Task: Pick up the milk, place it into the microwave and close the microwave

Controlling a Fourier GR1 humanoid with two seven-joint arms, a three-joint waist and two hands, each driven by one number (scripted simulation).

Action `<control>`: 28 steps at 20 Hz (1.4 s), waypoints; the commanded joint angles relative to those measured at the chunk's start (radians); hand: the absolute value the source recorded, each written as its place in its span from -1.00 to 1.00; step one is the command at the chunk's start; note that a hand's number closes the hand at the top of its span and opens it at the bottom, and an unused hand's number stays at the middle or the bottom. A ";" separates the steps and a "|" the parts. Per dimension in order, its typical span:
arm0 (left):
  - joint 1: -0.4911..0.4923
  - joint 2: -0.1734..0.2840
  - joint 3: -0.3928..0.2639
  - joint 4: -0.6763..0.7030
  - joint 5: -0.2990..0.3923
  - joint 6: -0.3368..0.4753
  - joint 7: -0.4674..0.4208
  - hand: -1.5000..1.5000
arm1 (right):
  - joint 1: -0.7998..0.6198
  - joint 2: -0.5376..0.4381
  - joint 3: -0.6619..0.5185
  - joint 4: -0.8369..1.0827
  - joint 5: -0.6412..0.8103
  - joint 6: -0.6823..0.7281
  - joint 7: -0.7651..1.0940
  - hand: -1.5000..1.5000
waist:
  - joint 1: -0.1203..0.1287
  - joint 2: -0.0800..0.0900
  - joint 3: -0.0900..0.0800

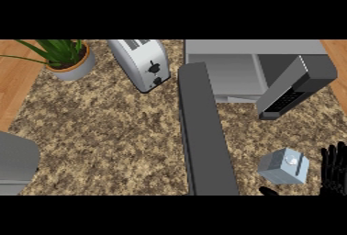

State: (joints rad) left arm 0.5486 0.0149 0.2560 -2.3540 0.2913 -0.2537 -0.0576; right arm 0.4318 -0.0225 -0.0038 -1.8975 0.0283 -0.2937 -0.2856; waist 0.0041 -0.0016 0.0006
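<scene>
The milk [283, 166] is a small pale blue-grey carton with a round cap on top, standing on the speckled counter at the lower right. My right hand [333, 170] comes in at the right edge just beside it, fingers straight and pointing up, thumb [268, 191] showing below the carton; it does not touch the carton. The microwave [254, 69] sits at the top right with its cavity open. Its dark door [203, 133] swings out toward me, left of the milk. My left hand is not in view.
A silver toaster [142, 64] stands at the top middle and a potted plant [68, 59] at the top left. A grey object [17, 163] pokes in at the left edge. Wooden surface borders the counter on the left [13, 92].
</scene>
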 commanded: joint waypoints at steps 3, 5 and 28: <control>-0.023 -0.014 -0.001 -0.068 -0.006 0.015 0.096 -1.00 | -0.026 -0.017 -0.080 0.144 -0.065 0.052 -0.085 -1.00 | -0.002 0.001 0.000; 0.021 -0.014 0.037 0.040 0.019 -0.053 -0.044 -1.00 | 0.017 -0.017 -0.114 0.252 -0.101 0.101 -0.229 -1.00 | -0.001 0.000 0.000; 0.044 -0.015 0.049 -0.043 0.059 -0.059 0.015 -1.00 | -0.340 -0.065 -0.261 0.962 -0.089 0.137 -0.598 -1.00 | 0.003 0.001 0.000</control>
State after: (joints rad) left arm 0.5928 0.0065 0.3209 -2.3528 0.3503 -0.3286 -0.0603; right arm 0.1405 -0.0790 -0.2451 -1.0544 -0.0593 -0.1665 -0.8136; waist 0.0085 -0.0006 0.0005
